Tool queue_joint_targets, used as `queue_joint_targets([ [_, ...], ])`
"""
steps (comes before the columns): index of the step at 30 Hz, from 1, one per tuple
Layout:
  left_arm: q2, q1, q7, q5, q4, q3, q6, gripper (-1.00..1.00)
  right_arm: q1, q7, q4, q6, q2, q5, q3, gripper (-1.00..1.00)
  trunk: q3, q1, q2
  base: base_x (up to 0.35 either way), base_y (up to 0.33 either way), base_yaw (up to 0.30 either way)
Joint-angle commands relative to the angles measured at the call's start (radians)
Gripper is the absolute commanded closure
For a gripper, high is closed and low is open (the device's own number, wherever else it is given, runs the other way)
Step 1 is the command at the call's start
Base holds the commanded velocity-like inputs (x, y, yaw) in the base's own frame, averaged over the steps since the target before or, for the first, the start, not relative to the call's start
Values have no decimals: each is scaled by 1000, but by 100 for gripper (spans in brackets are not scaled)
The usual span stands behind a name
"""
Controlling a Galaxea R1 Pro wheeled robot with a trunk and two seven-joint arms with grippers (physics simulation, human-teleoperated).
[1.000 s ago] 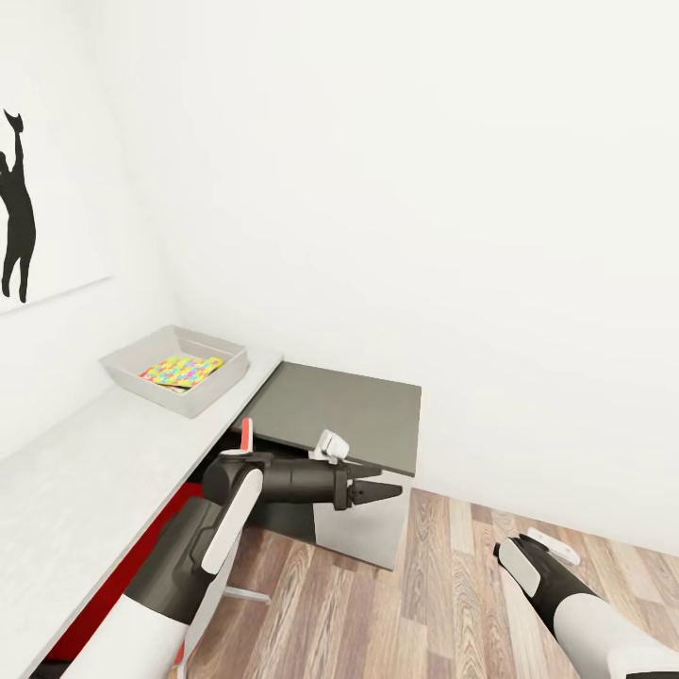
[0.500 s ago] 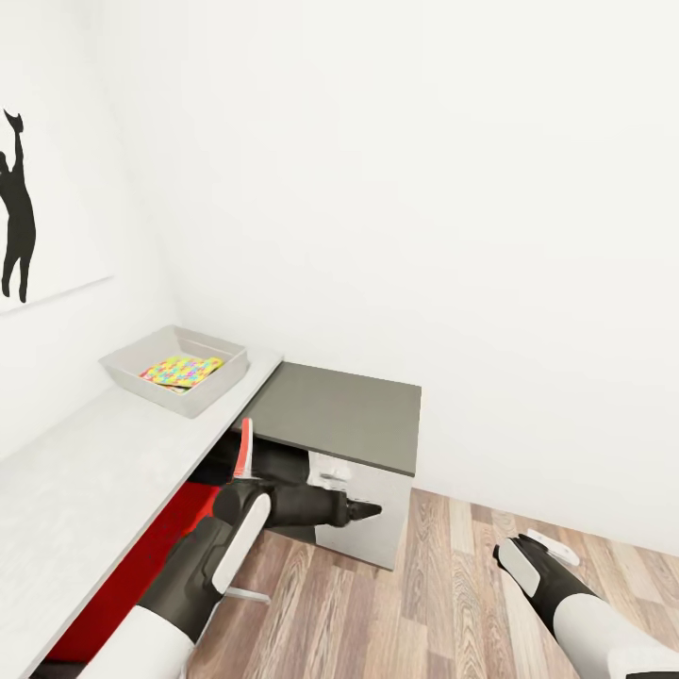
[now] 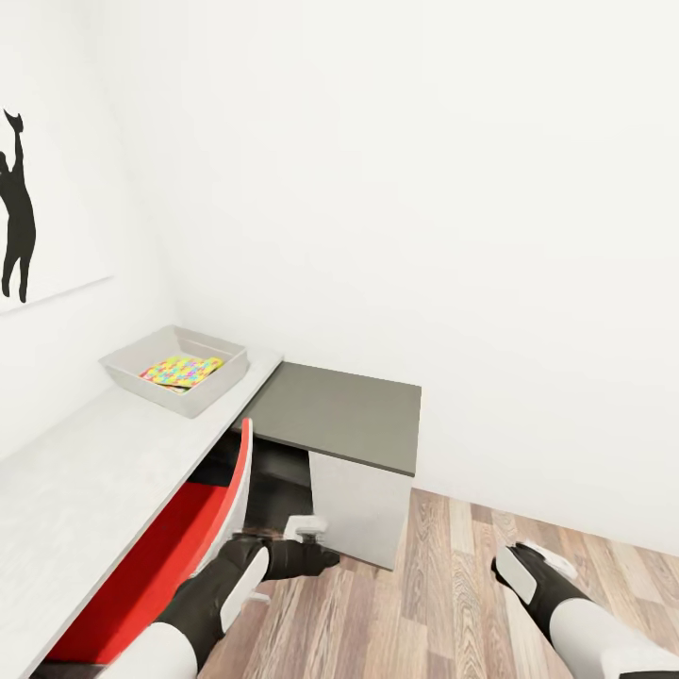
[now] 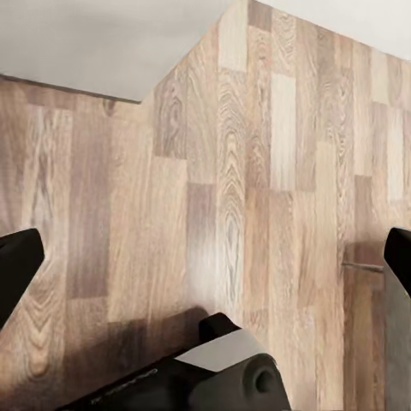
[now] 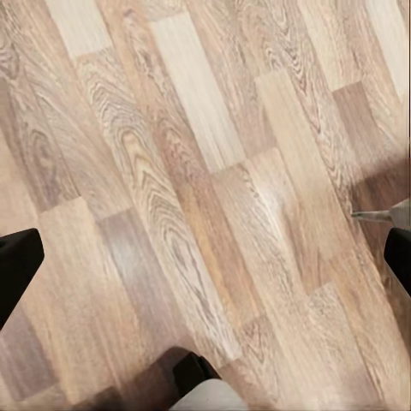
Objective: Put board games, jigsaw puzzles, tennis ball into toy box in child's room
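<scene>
White bench (image 3: 85, 471) at left carried the toy box (image 3: 175, 370) with a colourful puzzle (image 3: 181, 370); both claws stood wide over wooden floor (image 4: 231, 171).

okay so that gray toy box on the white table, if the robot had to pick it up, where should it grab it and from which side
Probably by the rim. The toy box is an open, shallow tray with thin, outward-sloping walls, so fingers could straddle one wall from above. The near wall facing the gray cabinet top looks easiest to approach; the far walls sit close to the room's corner. A colorful flat toy lies inside, so keep it level.
</scene>
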Motion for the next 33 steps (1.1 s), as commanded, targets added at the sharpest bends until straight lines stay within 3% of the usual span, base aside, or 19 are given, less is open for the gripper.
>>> queue_joint_targets([
  [1, -2, -1, 12, 3, 16, 0, -10, -100, -1, -6, 3, 7, 0, -5, 8, -100, -2, 1, -2, 0, 0, 0],
  [7, -18, -1, 115, 1, 141, -4, -115, -100, 8, -7, 43, 5, 17, -6, 7, -100, -2, 1, -2, 0, 0, 0],
  [12, -21, -1, 148, 0, 228, -6, -211, -100, 37, -6, 55, -3, 26, -10, 7, -100, -2, 1, -2, -7, -81, 0],
  [15, -22, -1, 152, 0, 253, -12, -232, -100, 47, -6, 56, -22, 28, -12, 6, -100, -2, 1, -2, -54, -218, 0],
  [22, -22, -1, 157, -2, 274, -96, -256, -100, 55, -5, 59, -40, 28, -14, 6, -100, -2, 1, -2, -117, -256, 0],
  [33, -21, 3, 158, 1, 279, -114, -285, -100, 69, -5, 59, -42, 29, -13, 7, -100, -2, 1, -2, -81, -97, 0],
])
